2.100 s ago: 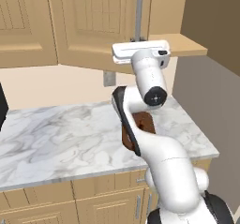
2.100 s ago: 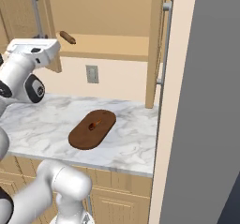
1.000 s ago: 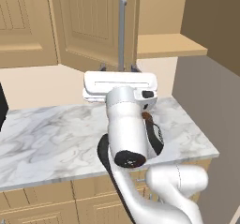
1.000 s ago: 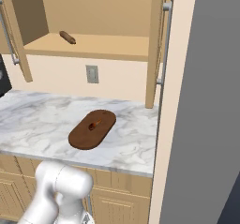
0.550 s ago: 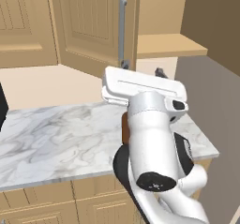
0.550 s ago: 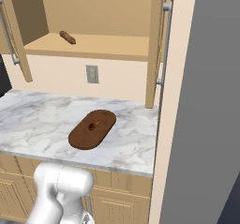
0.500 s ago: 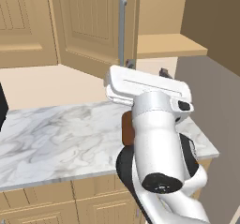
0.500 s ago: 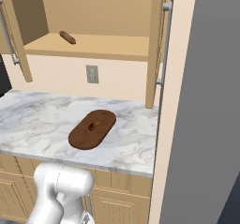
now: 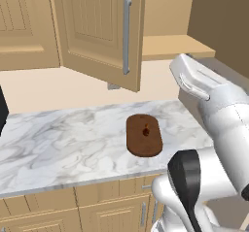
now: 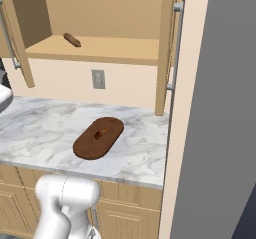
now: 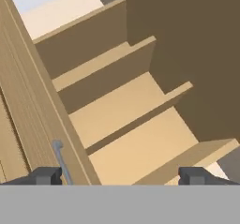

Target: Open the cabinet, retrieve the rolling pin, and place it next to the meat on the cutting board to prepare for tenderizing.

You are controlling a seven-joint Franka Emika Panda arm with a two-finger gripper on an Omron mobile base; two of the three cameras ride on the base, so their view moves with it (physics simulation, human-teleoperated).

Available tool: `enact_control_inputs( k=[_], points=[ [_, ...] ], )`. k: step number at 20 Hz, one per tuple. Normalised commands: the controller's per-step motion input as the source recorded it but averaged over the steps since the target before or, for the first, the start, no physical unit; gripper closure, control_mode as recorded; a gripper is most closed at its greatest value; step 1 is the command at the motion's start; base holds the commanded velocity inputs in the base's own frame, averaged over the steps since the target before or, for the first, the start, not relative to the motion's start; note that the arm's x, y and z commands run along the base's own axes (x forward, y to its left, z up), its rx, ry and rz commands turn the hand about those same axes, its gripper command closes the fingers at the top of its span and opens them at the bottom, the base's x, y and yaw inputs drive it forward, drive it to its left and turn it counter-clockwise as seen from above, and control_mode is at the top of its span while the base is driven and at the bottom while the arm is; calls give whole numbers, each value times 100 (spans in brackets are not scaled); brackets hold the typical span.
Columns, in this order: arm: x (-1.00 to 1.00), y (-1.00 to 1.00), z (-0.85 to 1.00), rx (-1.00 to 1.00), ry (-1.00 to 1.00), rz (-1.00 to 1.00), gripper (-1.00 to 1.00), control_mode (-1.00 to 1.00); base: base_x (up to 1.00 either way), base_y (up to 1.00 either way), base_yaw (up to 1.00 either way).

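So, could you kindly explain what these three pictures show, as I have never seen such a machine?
They show a white robot arm on a driving base in a simulated kitchen. Two pictures come from cameras on the base, behind the arm to its left and right; the third looks along its hand, whose fingers stand open and hold nothing. On the marble counter lies a dark oval cutting board with a small piece of meat on it. Above it, the cabinet stands open, and the rolling pin lies on its shelf.
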Motion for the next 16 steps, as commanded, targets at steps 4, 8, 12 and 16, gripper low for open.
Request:
enact_control_inputs(
  k=[4, 8, 12, 16],
  points=[
    [25, -75, -28, 16, 0, 35, -100, -100, 0, 0, 0],
    [52, -51, -27, 16, 0, 41, -100, -100, 0, 0, 0],
    [74, -22, -20, 15, 1, 41, -100, -100, 0, 0, 0],
    [83, -1, -12, 12, 8, 30, -100, -100, 0, 0, 0]
  ],
)
